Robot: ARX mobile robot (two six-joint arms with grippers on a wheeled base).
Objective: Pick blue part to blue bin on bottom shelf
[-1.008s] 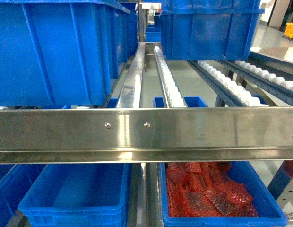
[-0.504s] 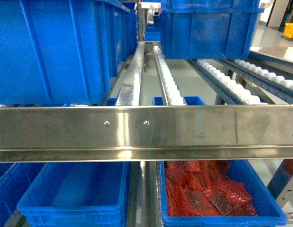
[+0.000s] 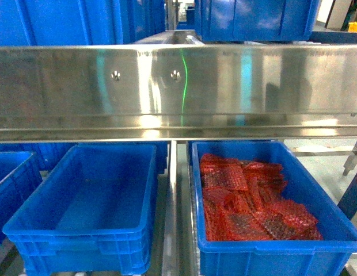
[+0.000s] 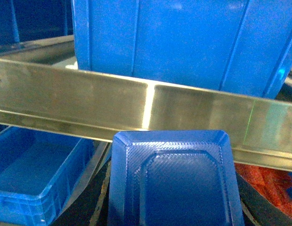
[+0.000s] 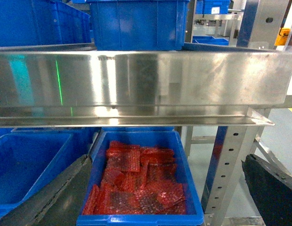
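Just in front of the shelf above the bottom one, at the level of its steel front rail, your left gripper (image 4: 174, 209) carries the blue part (image 4: 174, 174). The part fills the space between the fingers, whose dark flanks show only as slivers at either side of it, so I judge them closed on it. Its broad, faceted face is turned to the wrist camera and its length runs forward, away from the wrist and toward the rail.

The relation to watch is height. The blue bin (image 4: 183, 42) that stands on this shelf rises behind the rail, above and beyond the part, and its open top is out of view. By my reading, you have to lower the part below the rail before it can go forward.

An empty bin (image 3: 86, 201) sits below the rail to your left, beside a bin of red wrap (image 3: 253, 201). Both lie under this shelf.

Your right gripper (image 5: 165, 162) has its fingers spread wide with nothing between them, and it faces the red wrap. The left arm is the nearer one, and it has the load.
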